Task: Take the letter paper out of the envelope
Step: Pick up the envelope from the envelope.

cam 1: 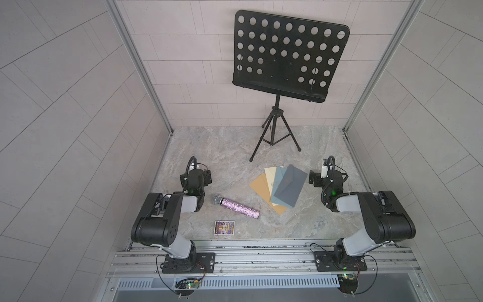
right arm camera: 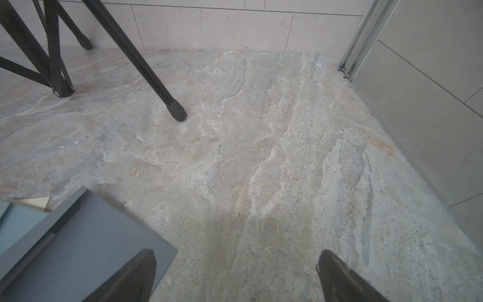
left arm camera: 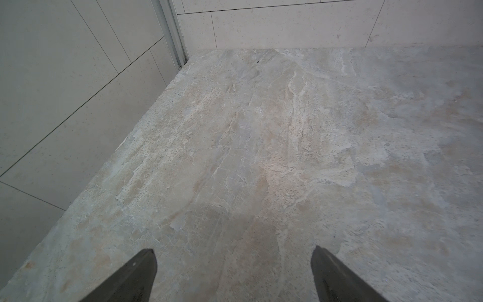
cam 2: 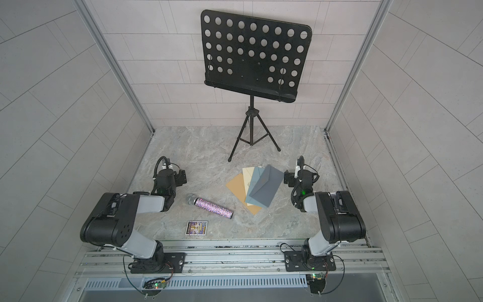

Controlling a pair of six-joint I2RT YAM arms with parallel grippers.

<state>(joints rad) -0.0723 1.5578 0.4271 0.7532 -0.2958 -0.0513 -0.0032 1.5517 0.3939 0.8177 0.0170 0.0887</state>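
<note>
Two spread, empty pincers: the right pincer (right arm camera: 235, 255), just beside the grey envelope (cam 1: 290, 187), should pin it flat while the left pincer (left arm camera: 232, 253) lifts the flap (cam 1: 294, 174) gently.

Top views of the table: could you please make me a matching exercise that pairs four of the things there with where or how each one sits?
Things:
1. microphone
2. music stand
3. dark grey envelope
4. picture card

Places or states:
a. standing upright at the back
b. topmost of the fanned envelopes
c. closest to the front edge of the table
d. lying on its side, with a glittery body

Pairs: 1-d, 2-a, 3-b, 4-c
</note>
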